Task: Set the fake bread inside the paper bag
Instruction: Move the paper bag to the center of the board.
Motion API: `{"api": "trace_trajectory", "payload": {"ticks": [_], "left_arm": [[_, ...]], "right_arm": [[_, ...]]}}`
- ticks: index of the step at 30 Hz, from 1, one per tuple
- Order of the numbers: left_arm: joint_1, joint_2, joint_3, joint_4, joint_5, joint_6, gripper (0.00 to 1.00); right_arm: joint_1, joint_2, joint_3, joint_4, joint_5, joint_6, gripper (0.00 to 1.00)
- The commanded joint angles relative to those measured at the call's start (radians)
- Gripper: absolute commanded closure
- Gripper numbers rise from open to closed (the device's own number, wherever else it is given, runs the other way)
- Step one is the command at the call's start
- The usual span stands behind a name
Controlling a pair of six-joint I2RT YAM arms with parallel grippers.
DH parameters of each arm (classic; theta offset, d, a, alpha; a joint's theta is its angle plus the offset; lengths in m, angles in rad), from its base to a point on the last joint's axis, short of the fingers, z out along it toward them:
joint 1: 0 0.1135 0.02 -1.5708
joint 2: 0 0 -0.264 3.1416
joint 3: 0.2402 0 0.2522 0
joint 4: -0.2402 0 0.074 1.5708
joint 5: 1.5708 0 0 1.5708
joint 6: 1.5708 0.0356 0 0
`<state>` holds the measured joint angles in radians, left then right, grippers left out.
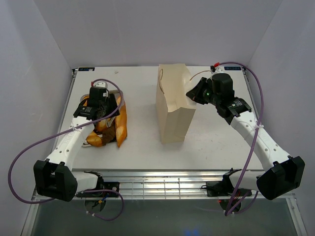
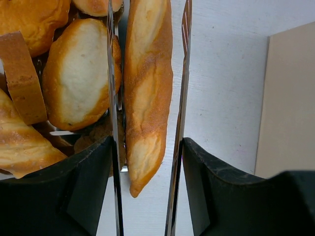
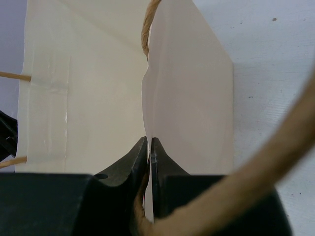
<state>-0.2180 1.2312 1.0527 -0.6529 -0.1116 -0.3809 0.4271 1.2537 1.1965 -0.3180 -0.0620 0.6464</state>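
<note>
The fake bread [image 1: 110, 123] lies in a golden-orange heap at the table's left. My left gripper [image 1: 98, 105] hangs over it, part open around silver tongs [image 2: 112, 98]. The tongs' two blades straddle a long baguette [image 2: 147, 88]; both blades stand a little off it. An oval roll [image 2: 78, 73] lies just left of the baguette. The cream paper bag [image 1: 173, 108] stands upright at mid-table, mouth open. My right gripper [image 1: 193, 93] is shut on the bag's right rim [image 3: 187, 88], and the paper is pinched between its jaws [image 3: 149, 142].
A cord handle [image 3: 275, 147] of the bag loops across the right wrist view. The bag's side [image 2: 290, 98] shows at the right of the left wrist view, with bare white table [image 2: 226, 73] between it and the bread. Grey walls enclose the table.
</note>
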Motion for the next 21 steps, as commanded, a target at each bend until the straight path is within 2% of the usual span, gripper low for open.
{"api": "trace_trajectory", "payload": {"ticks": [1,10,21], "left_arm": [[-0.006,0.008,0.043,0.047,-0.031,0.053,0.32],[-0.029,0.083,0.050,0.085,-0.023,0.079,0.34],[-0.067,0.162,0.032,0.093,-0.106,0.062,0.35]], "right_arm": [[0.002,-0.011,0.008,0.005,0.010,-0.027,0.88],[0.004,-0.010,-0.002,0.011,0.008,-0.030,0.88],[0.004,-0.016,-0.012,0.017,0.005,-0.031,0.88]]}}
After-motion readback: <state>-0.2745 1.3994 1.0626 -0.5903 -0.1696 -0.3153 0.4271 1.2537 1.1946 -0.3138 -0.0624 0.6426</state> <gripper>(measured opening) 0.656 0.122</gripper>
